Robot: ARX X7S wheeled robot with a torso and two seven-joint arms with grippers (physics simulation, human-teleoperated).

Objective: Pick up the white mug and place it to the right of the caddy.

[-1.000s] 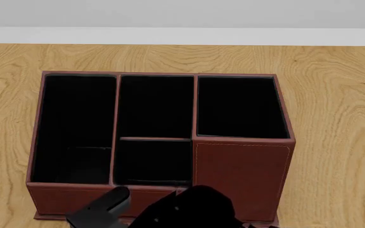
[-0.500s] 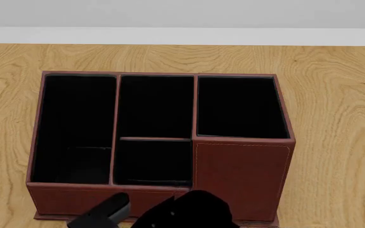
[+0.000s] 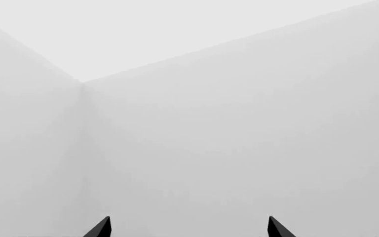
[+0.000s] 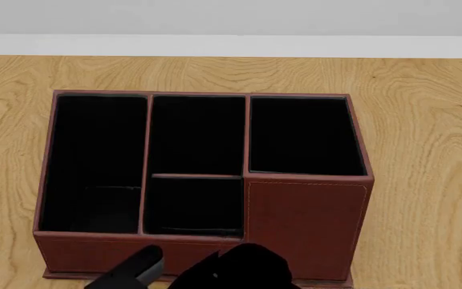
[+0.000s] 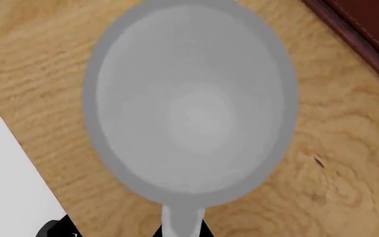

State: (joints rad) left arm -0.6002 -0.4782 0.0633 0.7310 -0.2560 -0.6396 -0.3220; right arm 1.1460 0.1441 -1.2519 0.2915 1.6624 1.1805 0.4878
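Note:
The white mug (image 5: 189,103) fills the right wrist view, seen from above with its handle (image 5: 183,219) pointing toward the camera. My right gripper (image 5: 183,233) has a dark finger on each side of that handle and is shut on it. A corner of the reddish-brown caddy (image 5: 367,29) lies just beyond the mug. In the head view the caddy (image 4: 307,211) stands mid-table with four black compartments, and the mug is hidden there. My left gripper (image 3: 188,229) is open and empty, facing bare grey walls.
A black arm part (image 4: 239,270) and a grey link (image 4: 130,270) show at the bottom of the head view, in front of the caddy. The wooden table (image 4: 423,180) extends right of the caddy. A white strip (image 5: 5,197) borders the wood beside the mug.
The black arm part at the bottom of the head view has sunk a little lower toward the frame's edge. The caddy has not moved.

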